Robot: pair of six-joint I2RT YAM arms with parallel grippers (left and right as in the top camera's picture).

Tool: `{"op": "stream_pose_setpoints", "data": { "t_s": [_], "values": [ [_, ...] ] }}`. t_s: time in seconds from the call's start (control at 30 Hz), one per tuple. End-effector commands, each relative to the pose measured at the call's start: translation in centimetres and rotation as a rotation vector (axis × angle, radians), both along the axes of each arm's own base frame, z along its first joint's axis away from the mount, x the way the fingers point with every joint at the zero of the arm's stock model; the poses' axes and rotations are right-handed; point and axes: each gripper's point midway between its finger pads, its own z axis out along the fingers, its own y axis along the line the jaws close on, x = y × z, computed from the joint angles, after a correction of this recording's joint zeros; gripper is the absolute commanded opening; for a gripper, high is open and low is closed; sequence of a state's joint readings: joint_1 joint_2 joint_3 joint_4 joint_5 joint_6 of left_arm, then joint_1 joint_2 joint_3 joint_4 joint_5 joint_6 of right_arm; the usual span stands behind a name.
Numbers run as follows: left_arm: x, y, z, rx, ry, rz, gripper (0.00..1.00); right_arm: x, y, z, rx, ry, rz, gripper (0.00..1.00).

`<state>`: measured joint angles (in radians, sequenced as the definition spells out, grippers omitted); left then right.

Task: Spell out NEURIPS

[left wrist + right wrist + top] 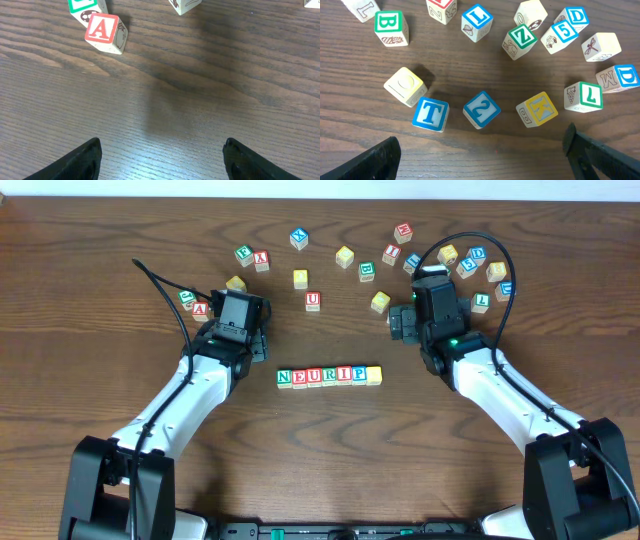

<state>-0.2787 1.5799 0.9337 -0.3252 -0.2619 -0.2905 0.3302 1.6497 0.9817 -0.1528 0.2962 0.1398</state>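
The left claw [162, 162] and right claw [482, 157] both gape empty over the wooden tabletop [320, 465]; the NEURIPS row [329, 376] lies mid-tabletop, cubes touching, yellow-faced cube [374, 375] at its right end; a red A cube [102, 31] sits near the left claw.

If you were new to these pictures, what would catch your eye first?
The row of cubes at the table's centre, reading NEURIP and ending in a yellow cube. Loose cubes lie scattered beyond it, where the left end effector and right end effector hang open and empty.
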Motion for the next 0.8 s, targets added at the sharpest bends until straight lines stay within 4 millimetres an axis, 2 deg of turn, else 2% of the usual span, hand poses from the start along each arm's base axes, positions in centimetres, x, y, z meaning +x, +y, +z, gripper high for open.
{"op": "stream_pose_setpoints", "data": {
  "t_s": [0.0, 0.03, 0.13, 0.5, 0.57, 0.77],
  "values": [
    [0.9, 0.0, 1.8, 0.008, -0.05, 0.001, 0.77, 0.6, -0.6, 1.6, -0.005, -0.039, -0.013, 0.99],
    [0.8, 0.1, 1.8, 0.01, -0.048, 0.002, 0.97, 0.6, -0.6, 1.6, -0.006, -0.039, -0.013, 0.99],
    [0.5, 0.9, 1.7, 0.049, -0.038, 0.02, 0.98, 0.6, -0.6, 1.6, -0.005, -0.038, -0.013, 0.99],
    [0.3, 1.0, 1.8, 0.053, -0.031, 0.021, 0.98, 0.6, -0.6, 1.6, -0.005, -0.039, -0.013, 0.99],
    [0.6, 0.8, 2.3, 0.043, -0.058, 0.023, 0.98, 0.6, -0.6, 1.6, -0.006, -0.039, -0.013, 0.99],
    [2.6, 0.3, 7.1, -0.038, -0.319, 0.033, 0.97, 0.6, -0.6, 1.6, -0.006, -0.039, -0.013, 0.99]
  ]
}}
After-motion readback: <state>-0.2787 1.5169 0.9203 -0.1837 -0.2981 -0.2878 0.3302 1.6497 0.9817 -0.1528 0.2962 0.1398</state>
